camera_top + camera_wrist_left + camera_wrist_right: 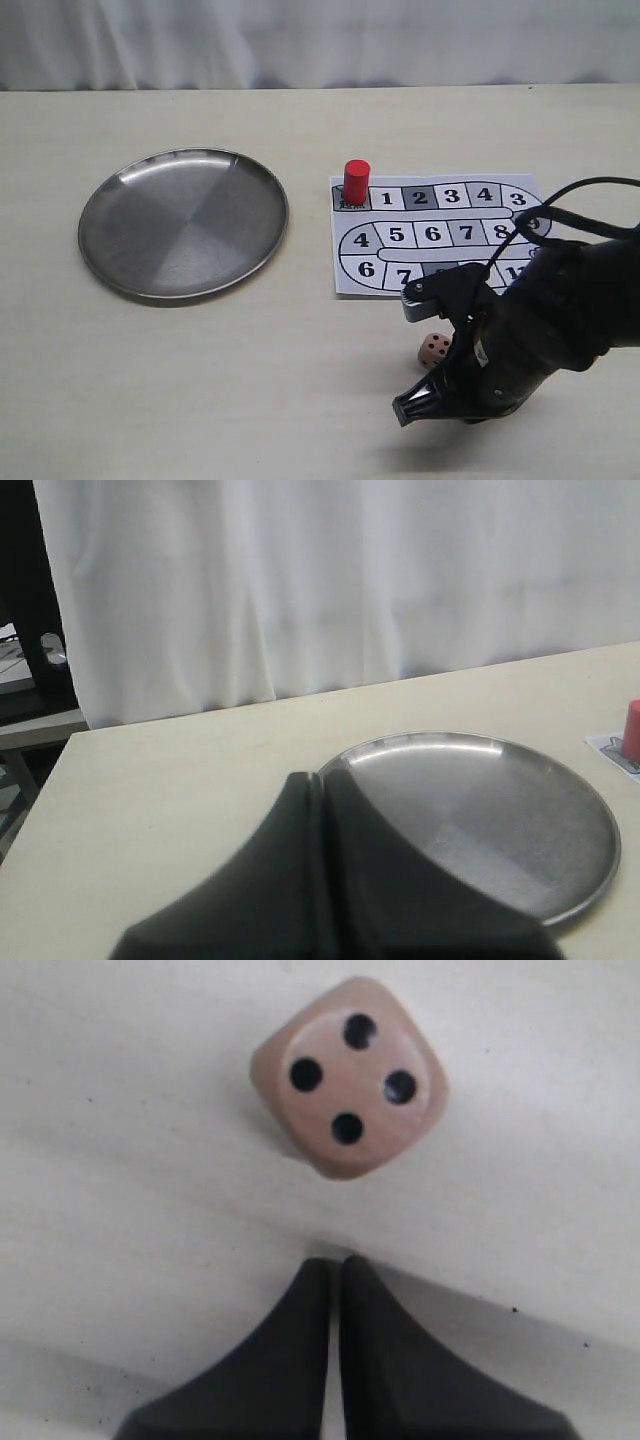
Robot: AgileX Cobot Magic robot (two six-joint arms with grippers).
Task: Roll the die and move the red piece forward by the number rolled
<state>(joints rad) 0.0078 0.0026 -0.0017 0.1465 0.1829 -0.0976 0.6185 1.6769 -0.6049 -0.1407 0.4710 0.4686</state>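
The die lies on the bare table just in front of the board's near edge; in the right wrist view the die shows four pips on top. My right gripper is shut and empty. It hovers a short way from the die, not touching it. The red piece stands upright on the board's first, unnumbered square, left of square 1. It also shows at the edge of the left wrist view as the red piece. My left gripper is shut and empty, and out of the exterior view.
A round metal plate lies empty on the table's left half. The paper game board with numbered squares lies right of it, partly covered by the right arm and its cable. A white curtain hangs behind the table.
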